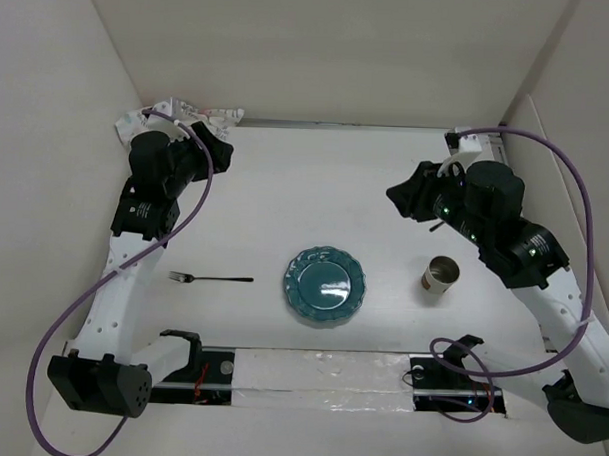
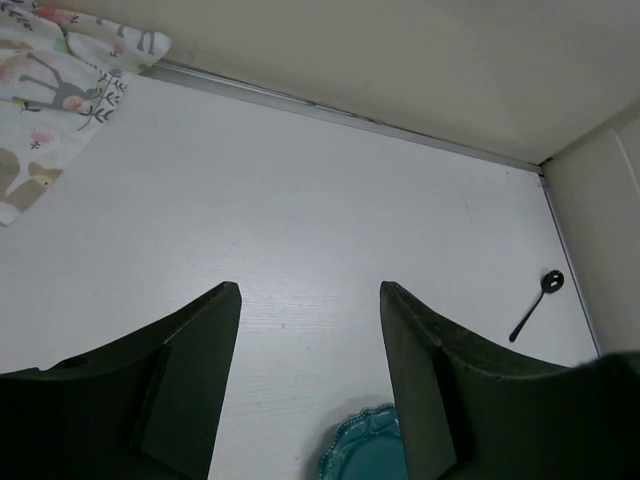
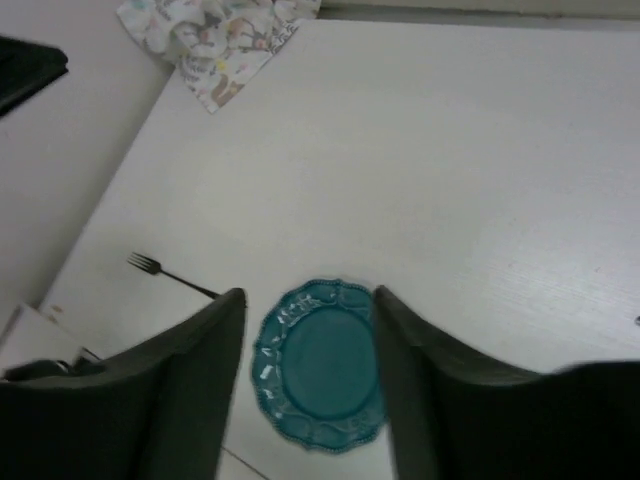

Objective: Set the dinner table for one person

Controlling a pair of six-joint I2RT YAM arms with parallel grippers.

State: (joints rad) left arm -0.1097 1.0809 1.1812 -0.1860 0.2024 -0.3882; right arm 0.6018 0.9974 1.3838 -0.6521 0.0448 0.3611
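Note:
The white dinner table (image 1: 316,178) holds a teal plate (image 1: 323,286) near the front middle. A dark fork (image 1: 211,278) lies to its left and a brown cup (image 1: 441,275) stands to its right. My left gripper (image 1: 221,151) hovers open and empty at the back left, beside the crumpled patterned placemat (image 1: 178,114). My right gripper (image 1: 399,196) hovers open and empty at the right, behind the cup. In the left wrist view the open gripper (image 2: 310,290) frames bare table, with the plate's rim (image 2: 365,450) below. In the right wrist view the open gripper (image 3: 308,295) frames the plate (image 3: 320,365).
A black spoon (image 2: 537,303) lies near the right wall in the left wrist view. The placemat (image 2: 50,90) sits bunched in the back left corner, also seen in the right wrist view (image 3: 215,40), as is the fork (image 3: 170,272). Walls enclose the table at back and sides.

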